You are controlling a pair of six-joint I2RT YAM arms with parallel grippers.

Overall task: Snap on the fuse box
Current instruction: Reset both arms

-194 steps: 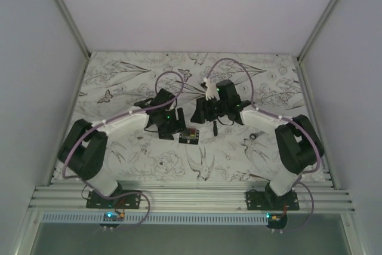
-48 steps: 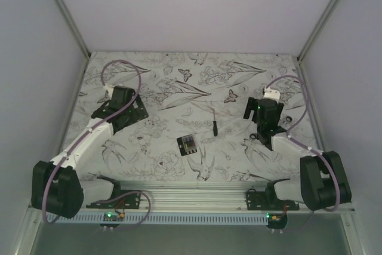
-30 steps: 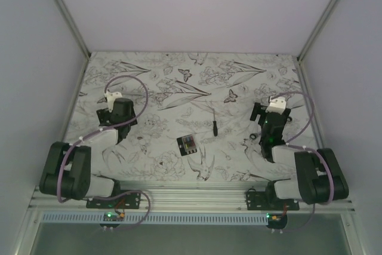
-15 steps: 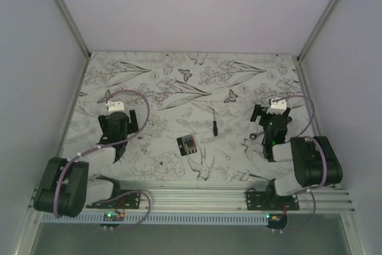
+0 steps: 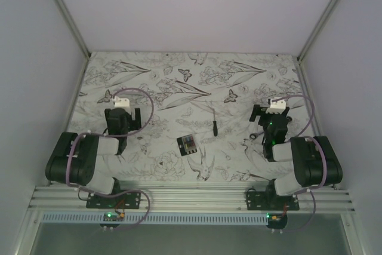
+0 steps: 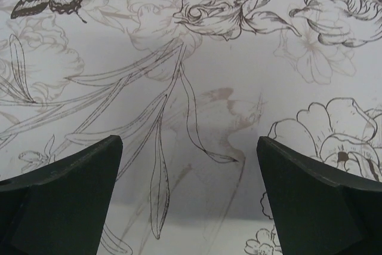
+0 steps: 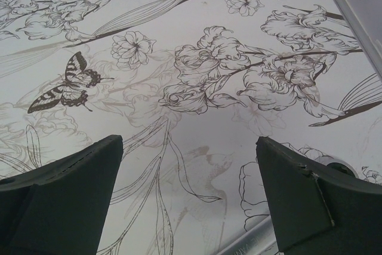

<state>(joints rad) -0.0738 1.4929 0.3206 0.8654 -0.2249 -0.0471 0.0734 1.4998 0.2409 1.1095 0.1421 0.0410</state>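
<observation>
The fuse box (image 5: pixel 188 145), a small flat black block with tiny coloured fuses showing, lies on the flower-printed table (image 5: pixel 179 76) near the middle front, with nothing touching it. My left gripper (image 5: pixel 123 116) hangs well to its left, folded back near its base. In the left wrist view the left gripper (image 6: pixel 190 207) is open over bare printed cloth. My right gripper (image 5: pixel 271 117) sits far to the right of the box. The right gripper (image 7: pixel 190 207) is also open, with nothing between its fingers (image 7: pixel 59 201). Neither wrist view shows the fuse box.
A thin black stick-like tool (image 5: pixel 215 127) lies just behind and right of the fuse box. Grey walls and metal frame posts (image 7: pixel 352 4) close the table at the sides and back. An aluminium rail (image 5: pixel 191 198) runs along the near edge.
Both arms have drawn back from the middle of the table; the left arm has folded in further over the last second, the right barely moved. The fuse box has shifted a little toward the front and turned slightly.
</observation>
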